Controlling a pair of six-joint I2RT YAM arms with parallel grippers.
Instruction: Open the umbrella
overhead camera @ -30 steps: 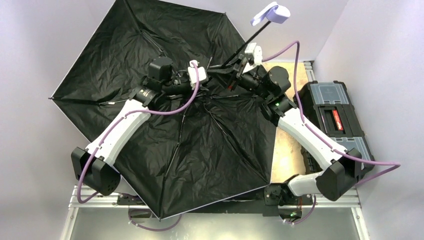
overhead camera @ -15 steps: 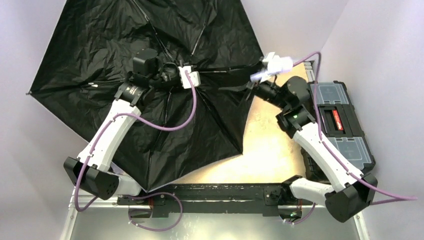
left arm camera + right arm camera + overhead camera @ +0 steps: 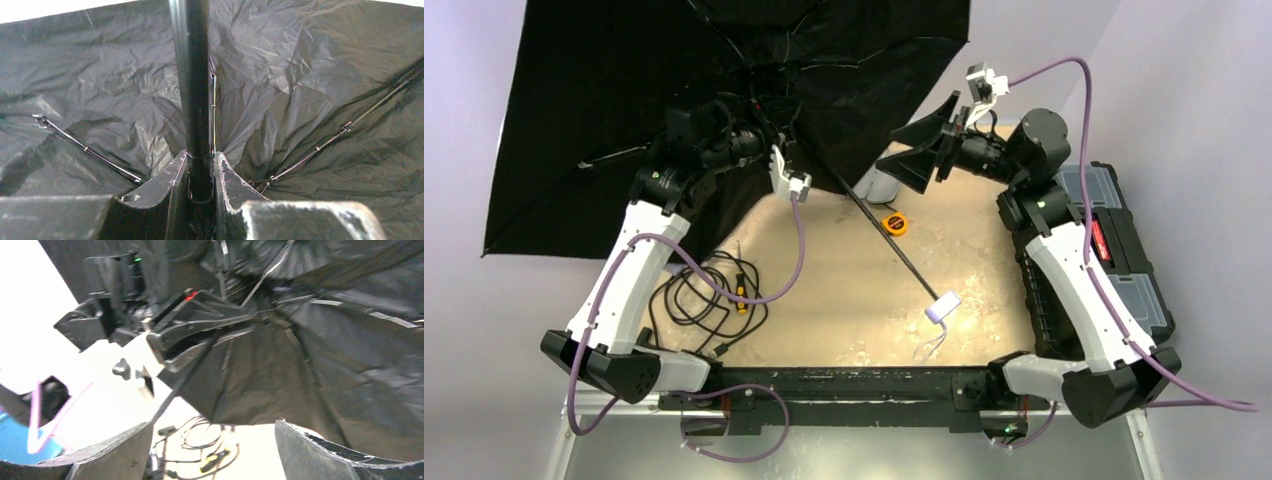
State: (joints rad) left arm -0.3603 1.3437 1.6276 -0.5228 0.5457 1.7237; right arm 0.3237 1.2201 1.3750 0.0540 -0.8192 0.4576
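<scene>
Umbrella (image 3: 724,60) has popped open and swung to 11 o'clock, my left gripper (image 3: 201,170) clamped on its shaft (image 3: 192,75), right gripper (image 3: 212,426) just let go, gaping empty, so basically done.

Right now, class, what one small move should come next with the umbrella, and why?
Probably the right tool should move in and close on the umbrella's shaft, still held by the left tool: the canopy is fully spread, the shaft sits clamped in that tool, and the right tool stands open and empty.
</scene>
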